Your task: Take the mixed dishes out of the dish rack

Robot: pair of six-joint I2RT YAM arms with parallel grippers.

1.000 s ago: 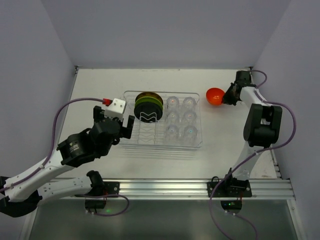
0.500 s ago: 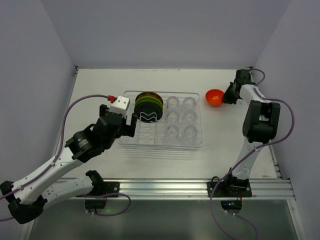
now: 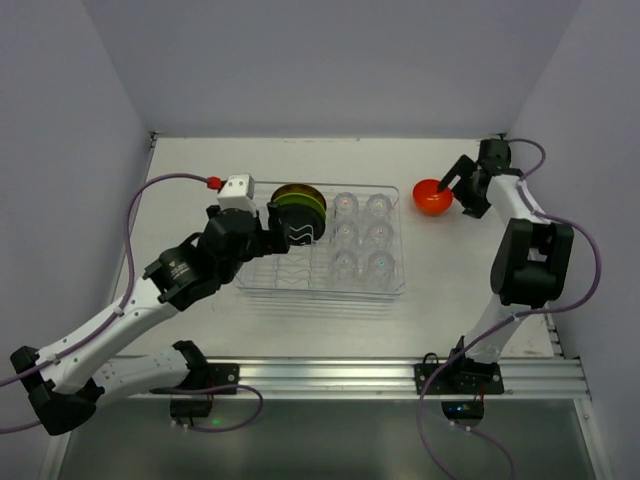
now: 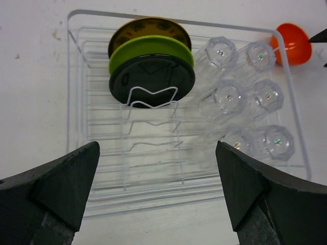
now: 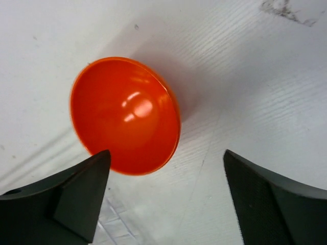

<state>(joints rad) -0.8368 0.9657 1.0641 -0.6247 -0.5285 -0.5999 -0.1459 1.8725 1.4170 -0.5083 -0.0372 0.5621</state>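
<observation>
The clear dish rack [image 3: 322,289] holds three upright plates at its left: black [image 4: 152,81], lime-green [image 4: 150,48] and olive with yellow [image 4: 148,28]. Several clear glass cups [image 3: 362,235] fill its right half. The small orange bowl [image 3: 433,196] lies on the table just right of the rack. My right gripper [image 3: 460,193] stands open beside it, and in the right wrist view the bowl [image 5: 125,115] is free of both fingers. My left gripper [image 3: 262,232] hovers open over the rack's near left part, with nothing between its fingers in the left wrist view [image 4: 156,153].
White walls close in the table at the back and on both sides. The left arm's purple cable [image 3: 165,185] loops over the table left of the rack. A metal rail [image 3: 330,375] runs along the near edge.
My right gripper has opened and let go of the orange bowl, which now rests on the table. The left arm has moved forward over the rack towards the plates.
</observation>
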